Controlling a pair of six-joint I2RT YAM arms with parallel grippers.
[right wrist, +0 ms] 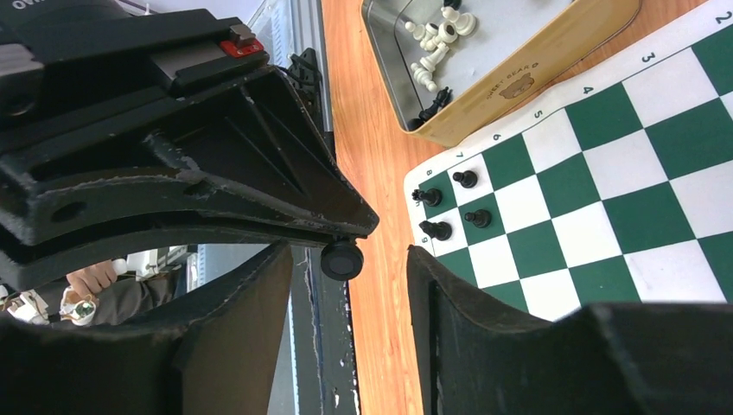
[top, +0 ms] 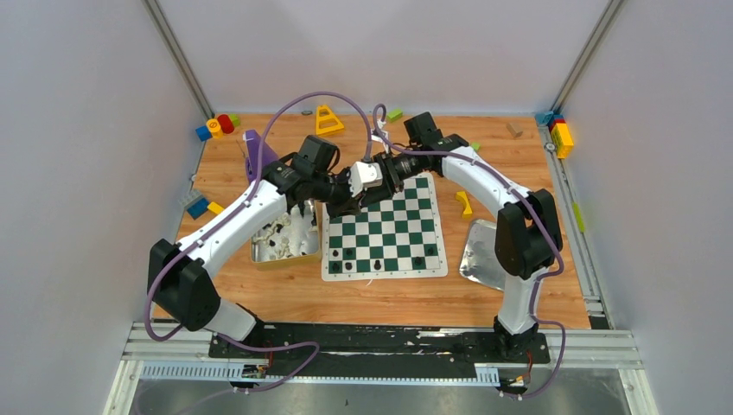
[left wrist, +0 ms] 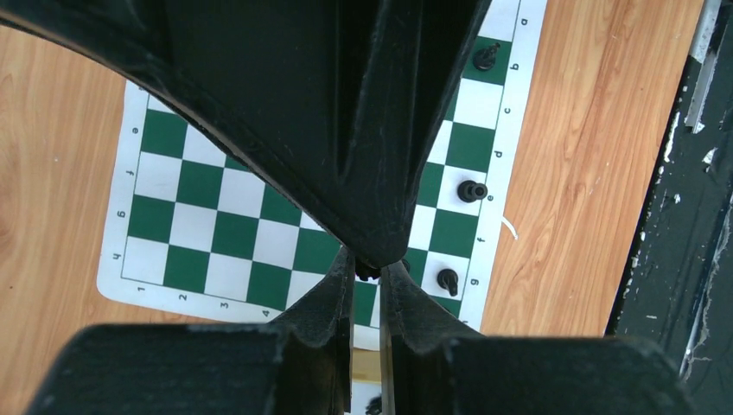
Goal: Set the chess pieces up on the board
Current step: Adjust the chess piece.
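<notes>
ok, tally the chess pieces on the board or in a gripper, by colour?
black pieces on the board: 6
black piece in the left gripper: 1
white: 0
total: 7

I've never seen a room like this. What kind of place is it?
Probably a robot test booth in a lab, not a home: arms bolted to a table, plain white walls close around it, and metal rails in front.
</notes>
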